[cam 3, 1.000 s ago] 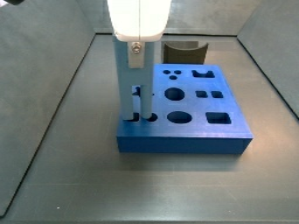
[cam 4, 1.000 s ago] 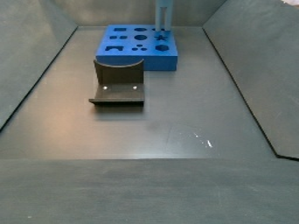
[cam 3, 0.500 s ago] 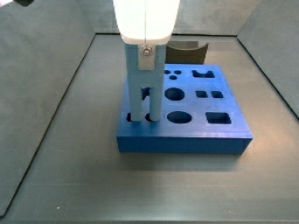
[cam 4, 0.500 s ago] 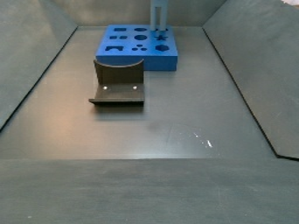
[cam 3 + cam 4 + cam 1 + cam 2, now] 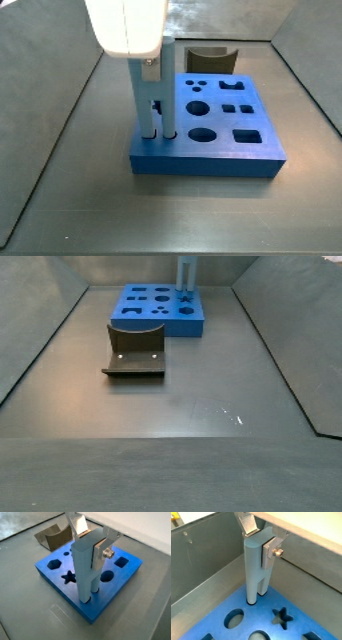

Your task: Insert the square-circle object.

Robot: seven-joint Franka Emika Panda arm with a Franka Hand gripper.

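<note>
The insertion appears to have barely begun: the square-circle object point(image 5: 144, 100) is seen standing upright in a side view, left of centre, with the tips of its two legs just at the mouths of the two holes at the near-left corner of the blue board point(image 5: 227, 140). In both wrist views the pale post point(image 5: 85, 567) is shown meeting the board's surface at its lower end, and in one of them the base point(image 5: 254, 599) is ringed by the dark edge of its slot. How deep it must go cannot be told for sure, since the bottom of the slot is hidden (it still has most of the way to sink).

The gripper point(image 5: 261, 549) is found at the top of the post, and its flat silver fingers point(image 5: 272, 548) are clamped on the upper part of the square-circle object; the piece is held, not released. In a side view from farther off, the board point(image 5: 147, 311) is seen small in the upper centre with the post point(image 5: 186, 278) rising from its right end, and the dark brown arch-shaped block point(image 5: 135, 351) lies apart from it on the floor, nearer the camera.

What is judged to remain is most of the press down until the post is fully home, then the jaws being parted and the arm lifted clear.
</note>
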